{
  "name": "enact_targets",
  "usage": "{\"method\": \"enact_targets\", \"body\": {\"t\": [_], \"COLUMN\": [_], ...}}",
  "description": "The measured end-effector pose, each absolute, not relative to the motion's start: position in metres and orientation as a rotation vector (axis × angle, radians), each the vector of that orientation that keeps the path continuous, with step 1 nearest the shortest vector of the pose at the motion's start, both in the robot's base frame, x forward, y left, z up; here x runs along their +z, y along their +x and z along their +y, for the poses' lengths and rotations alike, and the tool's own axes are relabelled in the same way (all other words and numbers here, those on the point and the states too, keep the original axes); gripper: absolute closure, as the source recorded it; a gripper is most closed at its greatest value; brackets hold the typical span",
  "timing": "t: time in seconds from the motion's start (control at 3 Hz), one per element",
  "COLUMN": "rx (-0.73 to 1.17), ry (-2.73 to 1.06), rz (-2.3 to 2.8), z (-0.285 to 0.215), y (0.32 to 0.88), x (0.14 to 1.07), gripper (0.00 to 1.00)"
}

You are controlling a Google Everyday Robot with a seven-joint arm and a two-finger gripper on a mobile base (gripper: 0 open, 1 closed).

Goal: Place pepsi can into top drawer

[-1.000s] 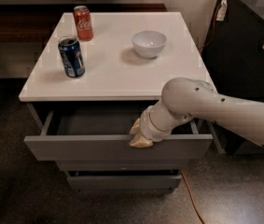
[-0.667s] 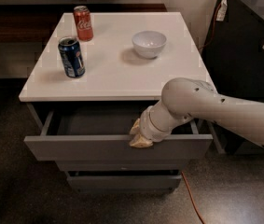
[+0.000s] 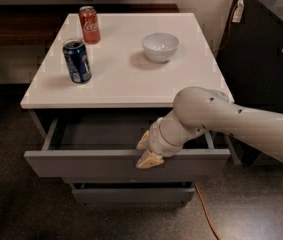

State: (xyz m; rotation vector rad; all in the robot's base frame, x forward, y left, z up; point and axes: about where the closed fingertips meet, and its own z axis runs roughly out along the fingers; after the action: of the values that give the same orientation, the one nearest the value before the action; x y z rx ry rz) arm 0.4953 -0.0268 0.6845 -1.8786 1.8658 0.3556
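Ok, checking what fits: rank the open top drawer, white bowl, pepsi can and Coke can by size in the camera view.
1. top drawer.
2. pepsi can and white bowl, about alike: can taller, bowl wider.
3. Coke can, though farther back, so unsure.
The tool sits at the drawer's front.

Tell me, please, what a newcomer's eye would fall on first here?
The big white arm reaches in from the right, its pincer at the front edge of the open top drawer. On the cabinet top stand the blue pepsi can, a red can behind it and a white bowl.
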Motion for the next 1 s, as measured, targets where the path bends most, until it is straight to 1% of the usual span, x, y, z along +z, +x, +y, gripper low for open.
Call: {"method": "enact_targets", "body": {"t": [0.33, 0.67, 1.0], "rx": [0.404, 0.404, 0.464], "ry": [-1.873, -1.873, -1.869], "rz": [1.887, 1.887, 1.921], "z": [-0.022, -0.022, -0.016], "y": [0.479, 0.479, 0.458], "x": [0.680, 0.680, 0.669], "gripper": [0.00, 0.15, 0.39]}}
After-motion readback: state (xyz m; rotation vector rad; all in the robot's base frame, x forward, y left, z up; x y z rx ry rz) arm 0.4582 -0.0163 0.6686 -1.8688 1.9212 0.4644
